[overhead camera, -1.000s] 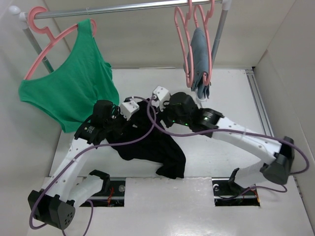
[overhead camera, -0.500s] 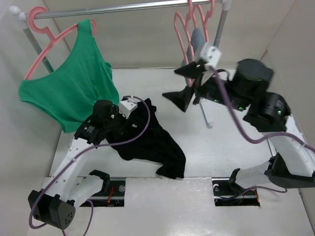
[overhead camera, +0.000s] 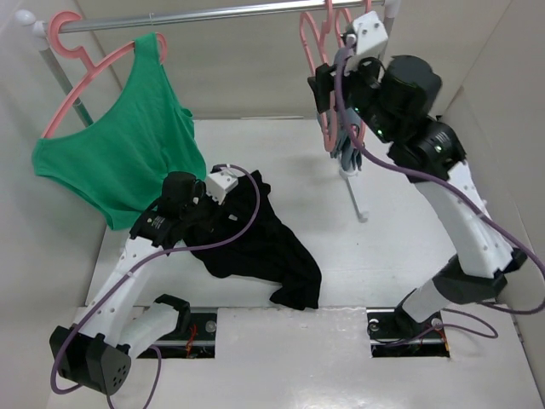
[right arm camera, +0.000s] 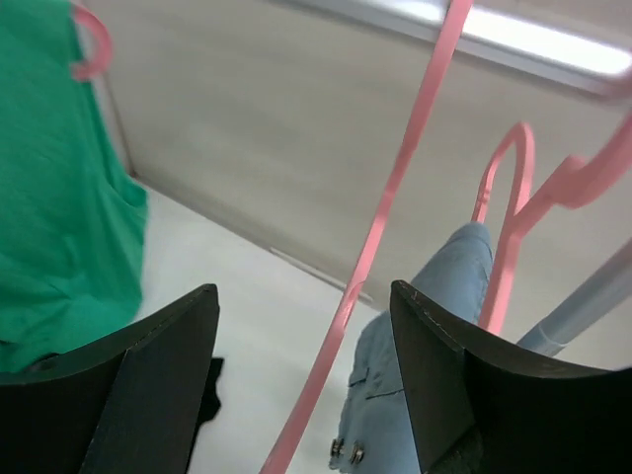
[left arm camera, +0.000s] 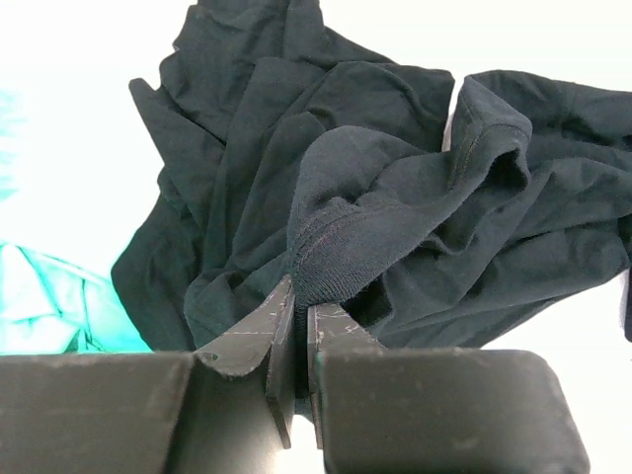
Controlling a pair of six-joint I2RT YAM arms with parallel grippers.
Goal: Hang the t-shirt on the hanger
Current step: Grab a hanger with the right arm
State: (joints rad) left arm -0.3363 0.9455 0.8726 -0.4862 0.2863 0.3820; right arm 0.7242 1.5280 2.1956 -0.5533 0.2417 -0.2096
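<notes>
The t-shirt [left arm camera: 395,227] is shown as matt black knitted cloth, soft and creased, with a finely ribbed hem, while the hanger [right arm camera: 388,188] is seen as smooth pink plastic with a slight sheen. The left gripper [left arm camera: 300,316] is made out as dull black plastic, scratched pale near the tips, and the right gripper [right arm camera: 303,291] as the same plastic, smoother. The rail [overhead camera: 196,14] is seen as bright polished metal and the table [overhead camera: 400,247] as smooth matt white.

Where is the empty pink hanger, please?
The hanger hangs on the rail, upper right in the top view, beside the denim garment, between the right gripper's open fingers.
</notes>
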